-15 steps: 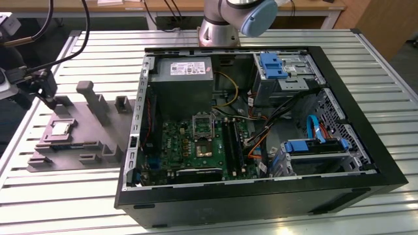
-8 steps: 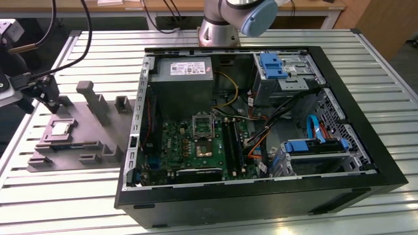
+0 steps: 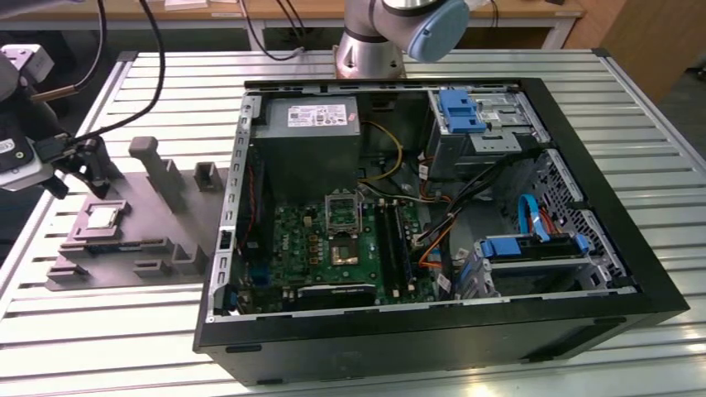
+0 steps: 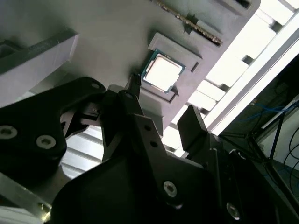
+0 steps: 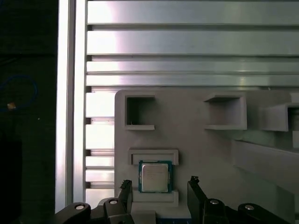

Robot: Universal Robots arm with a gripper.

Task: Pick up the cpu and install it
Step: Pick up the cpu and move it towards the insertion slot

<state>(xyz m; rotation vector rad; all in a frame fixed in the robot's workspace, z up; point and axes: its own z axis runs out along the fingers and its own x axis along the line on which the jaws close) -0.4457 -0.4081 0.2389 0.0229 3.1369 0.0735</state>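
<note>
Gripper [image 5: 159,183] released, jaws apart above and short of cpu [image 5: 155,177] seated in grey holder [image 5: 196,154]; risk: off-centre closing may tilt the chip or snag the holder lip.

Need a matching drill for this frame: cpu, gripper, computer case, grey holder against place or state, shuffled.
Things
1. cpu
2. gripper
3. computer case
4. grey holder

Place or state
A. lies open, green board exposed
B. open, above and short of the cpu, not gripping it
C. flat in a recess of the holder
D. on the slatted table, at the exterior view's left of the case

Pairs: 1-C, 2-B, 3-A, 4-D
</note>
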